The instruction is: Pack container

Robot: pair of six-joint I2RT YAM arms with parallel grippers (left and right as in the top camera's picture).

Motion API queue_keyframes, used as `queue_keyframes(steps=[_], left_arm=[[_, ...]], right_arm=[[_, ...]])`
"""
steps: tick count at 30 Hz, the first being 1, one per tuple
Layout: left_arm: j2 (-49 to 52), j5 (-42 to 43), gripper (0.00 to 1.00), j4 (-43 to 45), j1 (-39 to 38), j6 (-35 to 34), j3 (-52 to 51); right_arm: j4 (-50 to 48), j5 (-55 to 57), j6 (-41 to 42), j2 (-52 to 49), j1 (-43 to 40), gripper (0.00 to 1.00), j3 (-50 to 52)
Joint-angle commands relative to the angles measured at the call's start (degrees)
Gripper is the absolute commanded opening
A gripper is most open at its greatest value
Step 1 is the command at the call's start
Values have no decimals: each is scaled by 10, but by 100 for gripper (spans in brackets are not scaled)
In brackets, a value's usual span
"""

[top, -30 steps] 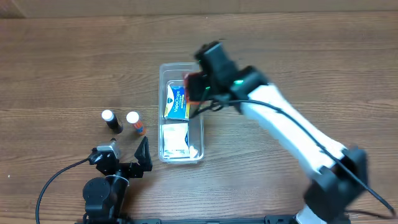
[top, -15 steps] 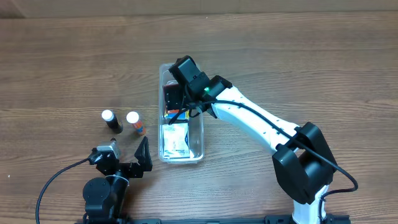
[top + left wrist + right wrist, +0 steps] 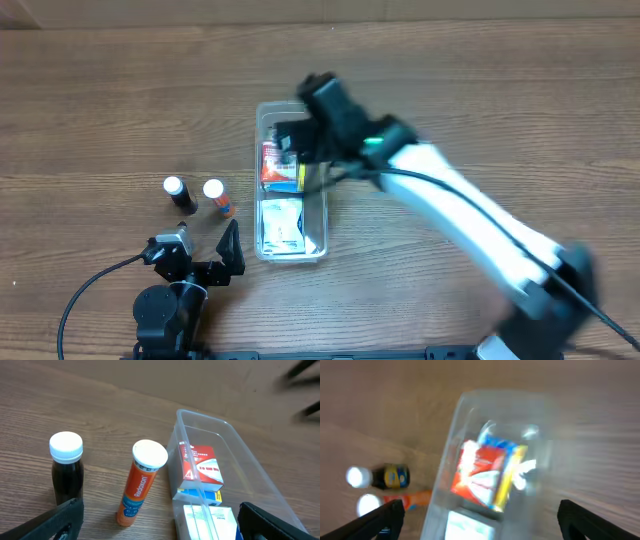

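Observation:
The container [image 3: 258,185] is a clear narrow bin in the middle of the table. A red-and-white box [image 3: 279,162] lies in its far half on top of a blue box, and a white packet [image 3: 282,225] fills the near half. My right gripper [image 3: 300,135] hovers blurred over the far end, open and holding nothing. In the right wrist view the red box [image 3: 480,472] lies below the open right gripper [image 3: 480,517]. My left gripper [image 3: 200,257] rests open near the front edge, left of the container [image 3: 250,467].
A dark bottle with a white cap [image 3: 176,192] and an orange tube [image 3: 216,196] stand left of the container, just beyond the left gripper. The left wrist view shows the dark bottle [image 3: 66,472] and the orange tube [image 3: 140,485] upright. Bare wood surrounds them.
The right gripper carried the red box down into the container, opened and let it go on the blue box; the arm is now in motion. The left arm is still.

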State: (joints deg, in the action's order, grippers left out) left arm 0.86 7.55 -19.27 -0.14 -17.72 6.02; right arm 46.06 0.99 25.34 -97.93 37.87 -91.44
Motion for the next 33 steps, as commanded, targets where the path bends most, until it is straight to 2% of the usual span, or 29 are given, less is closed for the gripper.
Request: queue_keyframes(steps=[1, 4, 8, 13, 20, 24, 29, 33], left_arm=[[-6, 4, 100, 1, -3, -5, -2], [-6, 4, 100, 1, -3, -5, -2], [-6, 4, 100, 1, -3, -5, -2], [-6, 6, 100, 18, -3, -10, -2], [-6, 0, 100, 34, -2, -53, 0], [-3, -22, 100, 25, -2, -59, 49], [78, -183, 100, -63, -2, -81, 221], [243, -251, 100, -168, -2, -71, 402]], right_arm=[[58, 57, -5, 125, -105, 100, -13], [111, 43, -5, 163, -199, 100, -13], [173, -29, -34, 174, -354, 100, -12], [204, -87, -30, 160, -459, 100, -12], [207, -92, -28, 157, -485, 100, -12], [207, -93, -28, 157, -485, 100, -12], [207, -92, -28, 157, -485, 100, -12], [207, -92, -28, 157, -484, 100, -12]])
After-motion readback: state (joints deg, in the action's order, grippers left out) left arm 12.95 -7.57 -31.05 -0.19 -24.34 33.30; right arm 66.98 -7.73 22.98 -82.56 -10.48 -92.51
